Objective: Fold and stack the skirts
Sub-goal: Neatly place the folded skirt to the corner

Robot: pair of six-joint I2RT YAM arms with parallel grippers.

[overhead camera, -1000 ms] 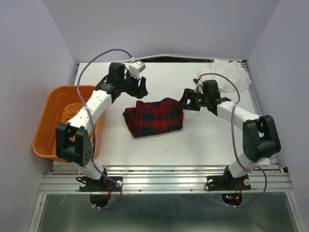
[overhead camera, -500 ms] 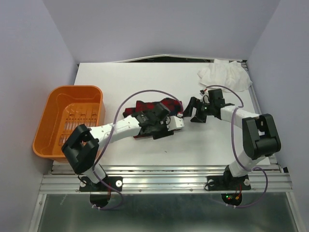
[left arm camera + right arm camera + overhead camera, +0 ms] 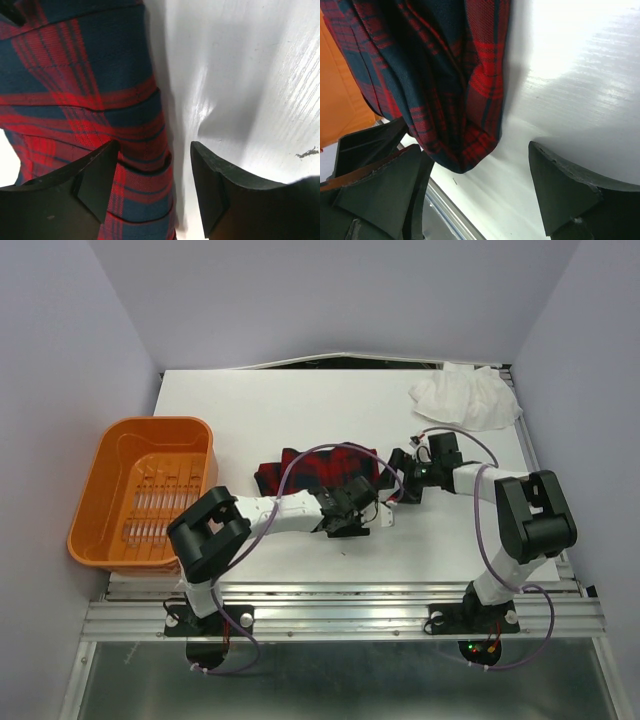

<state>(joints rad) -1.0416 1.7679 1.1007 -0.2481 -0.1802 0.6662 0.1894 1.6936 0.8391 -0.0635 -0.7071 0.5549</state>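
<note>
The red-and-black plaid skirt lies bunched in the middle of the counter, and both grippers sit low against its near right end. The left gripper has its jaws apart, straddling the skirt's edge: the plaid cloth fills the space by one finger and runs behind it, while the other finger stands over bare counter (whether the cloth actually touches a finger, I cannot tell). The right gripper also stands wide apart, with a drooping corner of the plaid cloth just ahead of the gap between its fingers, and nothing is clamped. The left arm stretches low from its base across the counter to the right, its forearm running along the skirt's near side. The right arm bends at the elbow near the right edge and reaches left toward the skirt's right end, so the two grippers are close together. The plain white skirt lies crumpled in the far right corner, well apart from both. An orange basket sits at the left edge, with the left arm's elbow over its near right corner.
</note>
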